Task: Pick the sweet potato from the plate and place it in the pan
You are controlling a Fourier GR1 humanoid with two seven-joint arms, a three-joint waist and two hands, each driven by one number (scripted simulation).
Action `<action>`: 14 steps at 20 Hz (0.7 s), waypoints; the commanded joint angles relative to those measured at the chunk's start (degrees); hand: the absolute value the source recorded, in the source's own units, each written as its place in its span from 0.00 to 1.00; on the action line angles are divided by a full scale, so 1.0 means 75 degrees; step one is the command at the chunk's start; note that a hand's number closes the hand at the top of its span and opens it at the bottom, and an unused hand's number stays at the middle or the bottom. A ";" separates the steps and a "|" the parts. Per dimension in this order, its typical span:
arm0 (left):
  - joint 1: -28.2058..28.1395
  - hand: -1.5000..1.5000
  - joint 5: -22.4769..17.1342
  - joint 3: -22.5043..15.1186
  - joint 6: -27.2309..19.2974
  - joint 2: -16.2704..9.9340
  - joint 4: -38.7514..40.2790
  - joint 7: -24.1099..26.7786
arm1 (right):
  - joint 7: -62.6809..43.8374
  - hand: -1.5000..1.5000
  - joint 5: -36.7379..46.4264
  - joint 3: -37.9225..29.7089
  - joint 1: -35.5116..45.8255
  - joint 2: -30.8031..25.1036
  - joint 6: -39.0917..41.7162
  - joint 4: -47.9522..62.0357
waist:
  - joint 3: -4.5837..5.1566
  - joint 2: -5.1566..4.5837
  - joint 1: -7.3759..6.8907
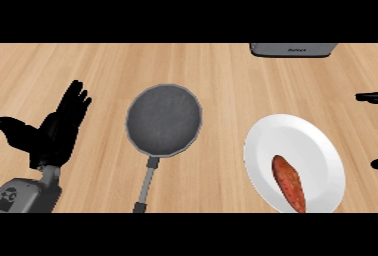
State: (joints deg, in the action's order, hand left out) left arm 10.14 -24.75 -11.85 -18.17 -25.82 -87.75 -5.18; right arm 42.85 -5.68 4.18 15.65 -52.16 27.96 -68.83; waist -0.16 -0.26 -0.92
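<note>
A reddish-brown sweet potato (289,183) lies lengthwise on the near half of a white plate (294,135) at the right of the wooden counter. To the plate's left sits a dark grey pan (164,119), nothing in it, with its handle (145,183) pointing toward me. My left hand (59,127) rests open at the far left, fingers up, a short way left of the pan. Only small black parts of my right hand (368,96) show at the right edge, beside the plate and apart from the sweet potato.
A grey appliance (293,49) stands at the counter's far edge, behind the plate. Bare wood lies between the pan and the plate and beyond the pan.
</note>
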 commanded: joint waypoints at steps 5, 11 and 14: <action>0.0097 0.50 0.0070 0.0030 0.0067 0.0031 -0.0220 -0.0249 | 0.0546 0.00 0.1497 0.1034 0.0960 -0.0674 0.0451 -0.0632 | 0.0019 0.0013 -0.0084; 0.0128 0.50 0.0068 0.0366 0.0349 0.0012 0.0260 -0.0103 | -0.0395 0.00 0.2854 0.2027 0.1396 -0.0195 -0.0284 -0.1386 | 0.0028 0.0018 0.0013; 0.0166 0.50 0.0355 0.0147 -0.0050 0.0262 0.0071 -0.0249 | -0.0692 0.00 0.3413 0.2464 0.1411 -0.0580 0.0043 -0.1879 | 0.0028 0.0039 0.0078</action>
State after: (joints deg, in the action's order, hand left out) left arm 11.34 -23.17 -10.69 -17.77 -24.83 -87.73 -7.28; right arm 38.28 14.41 18.70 25.58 -55.06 25.26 -79.44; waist 0.03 -0.06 -0.82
